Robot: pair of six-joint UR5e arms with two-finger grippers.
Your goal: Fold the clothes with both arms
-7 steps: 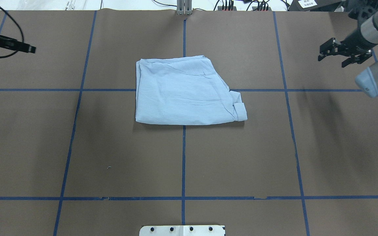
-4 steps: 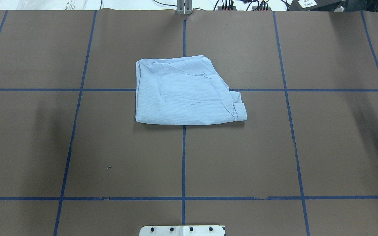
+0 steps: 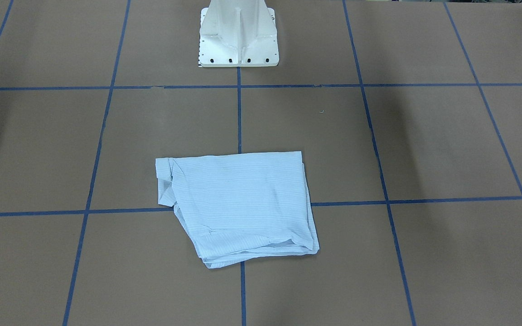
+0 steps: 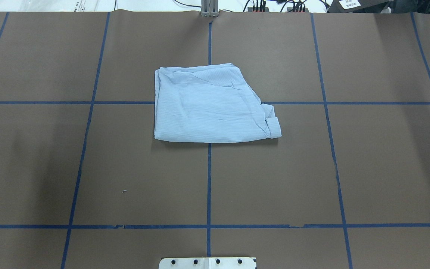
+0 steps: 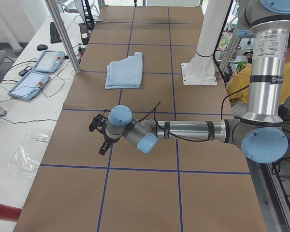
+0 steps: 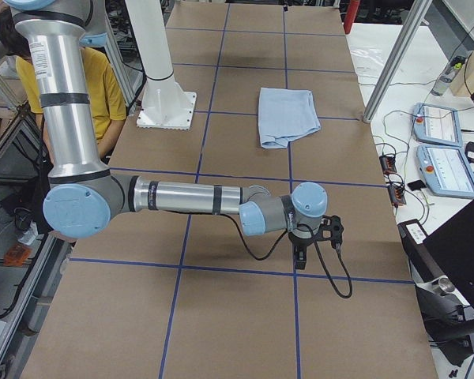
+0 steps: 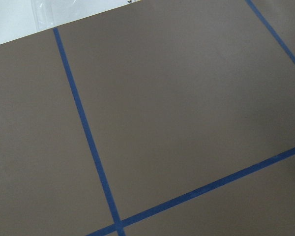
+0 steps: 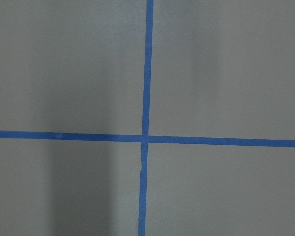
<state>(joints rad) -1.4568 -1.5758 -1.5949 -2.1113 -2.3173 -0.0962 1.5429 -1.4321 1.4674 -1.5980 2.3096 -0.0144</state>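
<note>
Shirt (image 4: 211, 106) lies folded into a compact, roughly square packet near the middle of the bench (image 4: 125, 175). It straddles a crossing of the blue tape lines (image 4: 208, 179), with one cuff (image 4: 273, 127) poking out at the corner on my right-arm side. I judge the folding done or nearly so, since the packet sits flat and nothing grips it. Left arm (image 5: 188, 130) and right arm (image 6: 182, 196) each stretch low over opposite ends of the bench, well apart from the cloth, which I read as parking them out of the way. Their jaws show only in the side views, and both stand wide open; both wrist cameras see just bare bench and tape. Brown surface surrounds the packet on every side, giving me room for any approach. The white pedestal (image 3: 238, 36) is the nearest obstacle, and the bench's far edge lies a little beyond the packet's back fold
</note>
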